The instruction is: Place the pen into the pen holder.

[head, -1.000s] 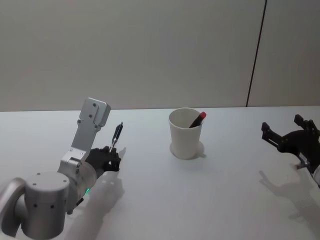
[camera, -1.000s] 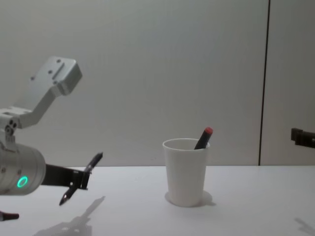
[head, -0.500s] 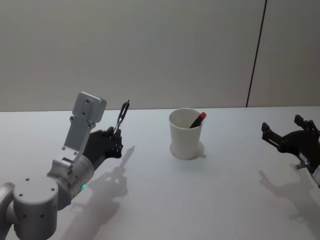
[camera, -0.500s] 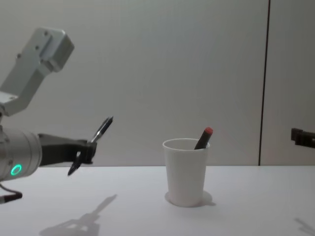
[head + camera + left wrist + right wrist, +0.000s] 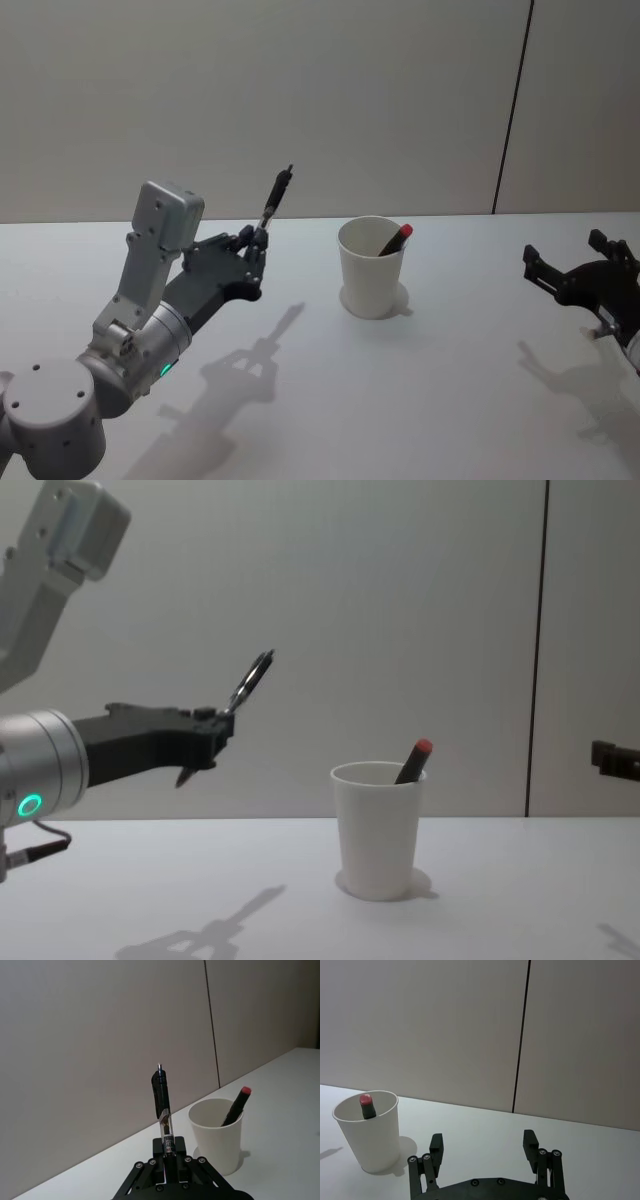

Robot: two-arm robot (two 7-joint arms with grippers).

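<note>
My left gripper (image 5: 256,244) (image 5: 212,730) (image 5: 168,1152) is shut on a black pen (image 5: 276,200) (image 5: 247,684) (image 5: 161,1105), which points up and tilts toward the holder. It hangs in the air well above the table, to the left of the pen holder. The pen holder (image 5: 371,266) (image 5: 377,828) (image 5: 217,1133) (image 5: 367,1129), a white paper cup, stands upright mid-table with a dark, red-tipped marker (image 5: 395,240) (image 5: 413,761) (image 5: 236,1106) (image 5: 367,1106) leaning inside it. My right gripper (image 5: 572,268) (image 5: 484,1148) rests open at the right, far from the cup.
The white table (image 5: 420,400) runs back to a plain grey wall with a dark vertical seam (image 5: 512,100). The left arm's shadow (image 5: 240,380) falls on the tabletop in front of the cup.
My left gripper has lifted the pen higher and carried it to the right, toward the cup. The right arm and the cup have stayed put.
</note>
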